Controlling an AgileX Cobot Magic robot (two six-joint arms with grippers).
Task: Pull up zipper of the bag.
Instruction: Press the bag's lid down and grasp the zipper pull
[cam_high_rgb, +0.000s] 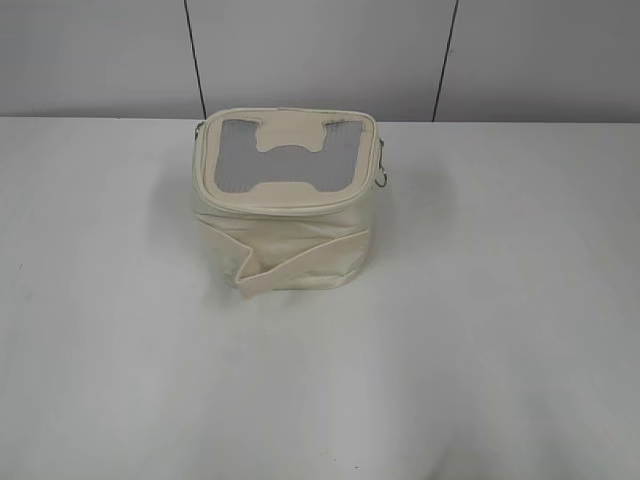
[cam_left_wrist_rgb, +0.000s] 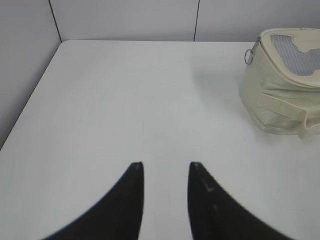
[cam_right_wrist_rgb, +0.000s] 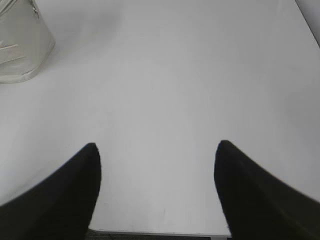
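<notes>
The cream bag (cam_high_rgb: 290, 215) stands on the white table near the back middle, with its grey top panel and cream H patch facing up and a strap across its front. The zipper line runs round its top rim; a silver ring pull (cam_high_rgb: 381, 178) hangs at the right rim. The bag also shows at the right of the left wrist view (cam_left_wrist_rgb: 280, 85), ring (cam_left_wrist_rgb: 248, 56) at its left corner, and at the top left of the right wrist view (cam_right_wrist_rgb: 22, 42). My left gripper (cam_left_wrist_rgb: 166, 165) is open and empty, far from the bag. My right gripper (cam_right_wrist_rgb: 156, 146) is open wide and empty.
The white table (cam_high_rgb: 480, 350) spreads round the bag. A grey panelled wall (cam_high_rgb: 320, 50) stands behind it. The table's left edge (cam_left_wrist_rgb: 25, 112) shows in the left wrist view, its near edge (cam_right_wrist_rgb: 160, 233) in the right wrist view. Neither arm shows in the exterior view.
</notes>
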